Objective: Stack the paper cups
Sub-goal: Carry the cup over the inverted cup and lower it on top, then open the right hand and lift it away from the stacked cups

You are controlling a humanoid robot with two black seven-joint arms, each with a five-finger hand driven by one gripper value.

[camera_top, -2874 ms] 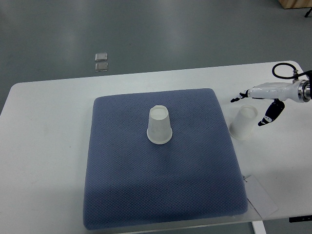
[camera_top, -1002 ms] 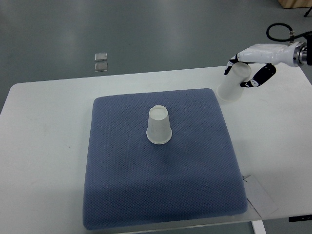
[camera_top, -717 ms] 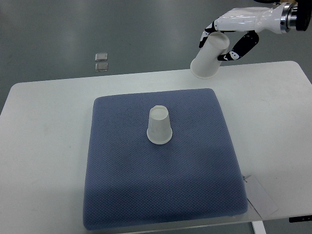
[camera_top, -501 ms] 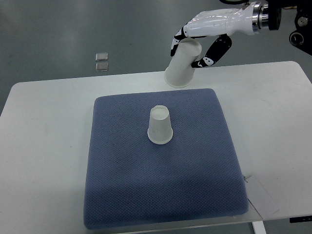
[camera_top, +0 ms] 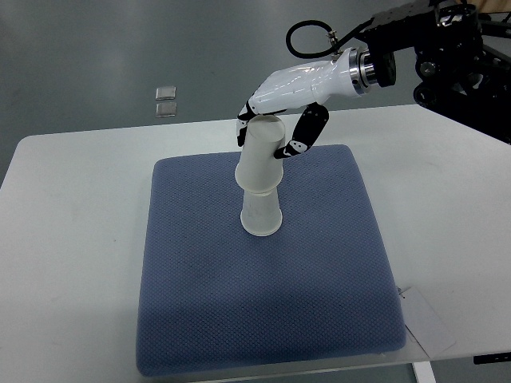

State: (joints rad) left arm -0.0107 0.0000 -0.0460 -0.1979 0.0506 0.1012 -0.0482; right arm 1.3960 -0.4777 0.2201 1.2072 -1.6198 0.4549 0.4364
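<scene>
You have the upper paper cup (camera_top: 261, 155), upside down, sitting over the top of the lower paper cup (camera_top: 261, 214), which stands inverted near the middle of the blue mat (camera_top: 200, 279). Your right hand (camera_top: 275, 112) reaches in from the upper right with its fingers (camera_top: 302, 136) wrapped around the upper cup's closed end. The mat lies on the white table (camera_top: 72, 239), and two small clear squares (camera_top: 166, 100) sit on the grey floor beyond it.
</scene>
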